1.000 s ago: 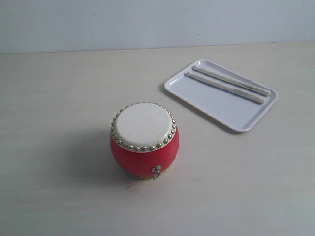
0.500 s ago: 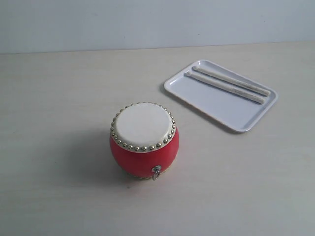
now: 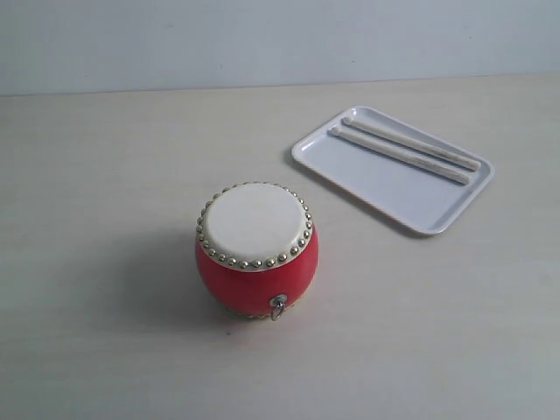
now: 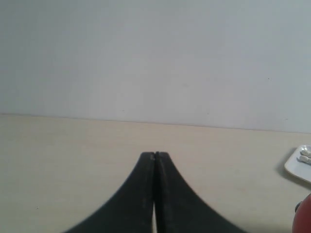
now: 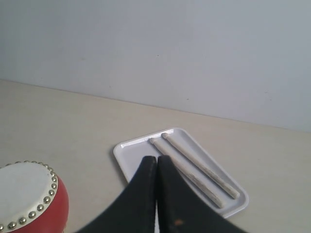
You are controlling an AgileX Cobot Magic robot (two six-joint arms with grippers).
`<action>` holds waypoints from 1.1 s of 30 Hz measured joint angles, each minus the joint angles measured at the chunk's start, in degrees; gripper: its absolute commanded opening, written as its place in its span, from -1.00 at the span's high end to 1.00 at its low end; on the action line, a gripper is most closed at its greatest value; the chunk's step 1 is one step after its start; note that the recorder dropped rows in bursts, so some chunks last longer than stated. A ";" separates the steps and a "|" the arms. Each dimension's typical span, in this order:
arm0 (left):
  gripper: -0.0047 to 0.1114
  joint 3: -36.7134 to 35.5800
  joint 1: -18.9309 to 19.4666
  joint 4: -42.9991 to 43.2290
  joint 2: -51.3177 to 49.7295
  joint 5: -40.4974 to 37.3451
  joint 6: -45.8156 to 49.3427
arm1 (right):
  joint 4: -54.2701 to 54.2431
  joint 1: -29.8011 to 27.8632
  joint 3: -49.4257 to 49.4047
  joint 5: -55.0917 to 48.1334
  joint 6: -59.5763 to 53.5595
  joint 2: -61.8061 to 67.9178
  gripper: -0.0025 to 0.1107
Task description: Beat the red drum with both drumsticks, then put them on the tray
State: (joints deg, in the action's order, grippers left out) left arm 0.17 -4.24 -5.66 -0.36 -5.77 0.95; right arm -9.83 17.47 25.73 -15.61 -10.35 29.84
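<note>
The red drum stands upright in the middle of the table, cream skin up, metal ring facing the front. Both drumsticks lie side by side along the far side of the white tray at the back right. In the right wrist view my right gripper is shut and empty, held above the near end of the tray, with the drumsticks beyond it and the drum off to one side. My left gripper is shut and empty over bare table; a sliver of the tray shows at the edge. Neither arm appears in the exterior view.
A pale wooden table runs back to a plain light wall. Nothing besides the drum and tray stands on it.
</note>
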 measured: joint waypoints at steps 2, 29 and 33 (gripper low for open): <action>0.92 0.00 0.11 0.22 0.00 -0.13 -0.48 | 0.00 0.00 0.00 0.00 0.00 0.00 0.96; 0.92 0.00 0.22 0.45 0.00 -0.23 -0.95 | 0.19 -4.86 -0.12 0.00 -1.43 -5.40 0.96; 0.92 0.00 0.22 0.45 0.00 -0.23 -0.95 | 0.19 -13.32 -0.12 0.00 -1.43 -8.74 0.96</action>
State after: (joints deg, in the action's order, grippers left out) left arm 0.17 -4.01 -5.21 -0.36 -5.99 0.00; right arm -9.64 4.15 25.61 -15.61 -11.78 21.10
